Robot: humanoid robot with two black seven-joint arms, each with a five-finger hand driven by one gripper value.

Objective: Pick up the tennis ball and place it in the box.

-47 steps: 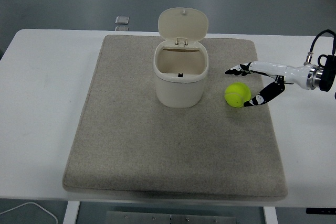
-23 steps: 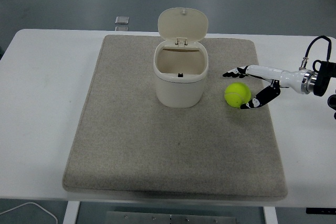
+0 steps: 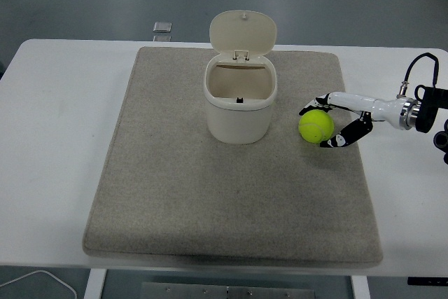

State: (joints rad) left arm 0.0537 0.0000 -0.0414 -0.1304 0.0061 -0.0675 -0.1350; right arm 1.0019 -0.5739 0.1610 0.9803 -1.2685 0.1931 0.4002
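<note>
Grasp step imo: right hand (image 3: 334, 122) has its fingers (image 3: 312, 107) cupped narrow round the fuzzy yellow-green tennis ball (image 3: 316, 127) on the grey mat, not obviously gripping, next needs squeeze + lift over to the open cream lidded box (image 3: 239, 110).

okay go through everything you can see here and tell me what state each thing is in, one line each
Box: upright on the mat, lid flipped open, nothing visible inside.
Ball: on the mat right of the box, not lifted.
Right hand: fingers curled around the ball; firm grip not confirmable.
Mat: flat on the table.
Small object: lying at the table's far edge.
</note>
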